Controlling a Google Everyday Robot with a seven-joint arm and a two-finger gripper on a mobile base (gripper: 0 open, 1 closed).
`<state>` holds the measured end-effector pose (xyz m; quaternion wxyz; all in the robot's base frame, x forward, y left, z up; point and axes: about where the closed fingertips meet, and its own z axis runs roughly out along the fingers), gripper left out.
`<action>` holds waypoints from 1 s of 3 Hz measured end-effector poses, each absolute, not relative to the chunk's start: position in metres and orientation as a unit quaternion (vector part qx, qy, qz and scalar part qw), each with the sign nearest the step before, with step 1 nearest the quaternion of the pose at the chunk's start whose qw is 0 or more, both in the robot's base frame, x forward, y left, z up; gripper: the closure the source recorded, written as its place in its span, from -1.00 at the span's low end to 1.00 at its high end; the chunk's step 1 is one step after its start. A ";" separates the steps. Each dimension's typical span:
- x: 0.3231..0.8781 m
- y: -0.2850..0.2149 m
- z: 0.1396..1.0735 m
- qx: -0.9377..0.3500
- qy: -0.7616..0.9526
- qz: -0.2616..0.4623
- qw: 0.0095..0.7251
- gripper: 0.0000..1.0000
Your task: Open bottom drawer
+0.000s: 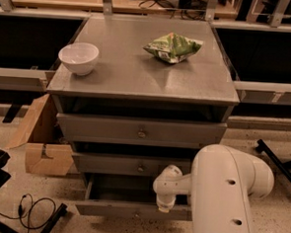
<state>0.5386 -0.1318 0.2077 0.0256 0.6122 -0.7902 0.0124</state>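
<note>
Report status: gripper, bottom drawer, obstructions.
Gripper low at the bottom drawer front, right of its knob. Drawer partly out, grey inside showing. Cardboard box and floor cable sit off left.

The arm (227, 192) hides the bottom drawer's (110, 209) right end beside the tool (164, 204).
</note>
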 end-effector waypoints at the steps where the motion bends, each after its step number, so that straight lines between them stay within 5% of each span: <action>1: 0.540 -0.132 0.208 0.612 -0.790 0.012 0.026 1.00; 3: 0.528 -0.132 0.209 0.612 -0.790 0.001 0.036 1.00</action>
